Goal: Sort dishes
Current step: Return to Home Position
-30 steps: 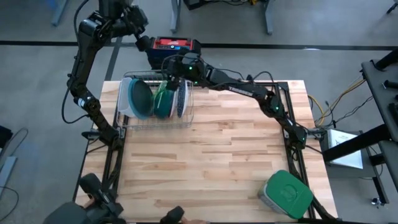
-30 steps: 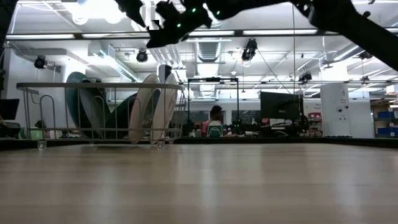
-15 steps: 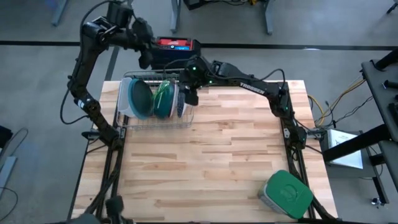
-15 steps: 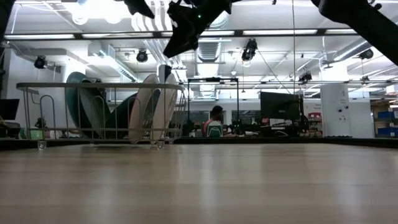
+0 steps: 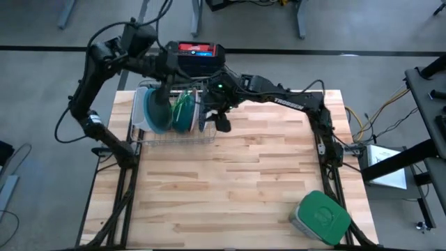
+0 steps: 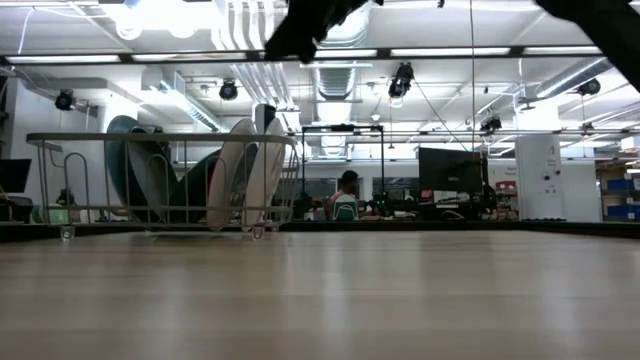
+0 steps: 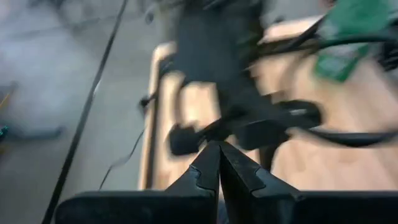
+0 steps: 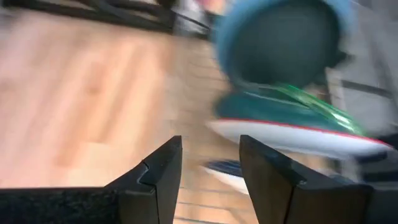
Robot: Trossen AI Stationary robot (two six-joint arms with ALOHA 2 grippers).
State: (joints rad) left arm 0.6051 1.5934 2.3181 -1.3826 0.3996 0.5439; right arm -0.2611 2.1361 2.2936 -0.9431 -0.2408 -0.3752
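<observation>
The right gripper (image 5: 221, 124) is seen from above just beside the wire rack (image 5: 174, 138), where the dishes (image 5: 171, 111) are stood on edge, with the left gripper (image 5: 164, 96) above them; a rim could be clipped by a low retreat. At table height the dishes (image 6: 235, 175) are shown leaning together, so several could be toppled. In the wrist views the left fingers (image 7: 202, 171) are pressed together, the right fingers (image 8: 155, 180) spread and empty

The wooden table (image 5: 237, 181) carries a wire rack (image 5: 178, 141) (on the left arm's side) and a green-lidded container (image 5: 320, 217).
</observation>
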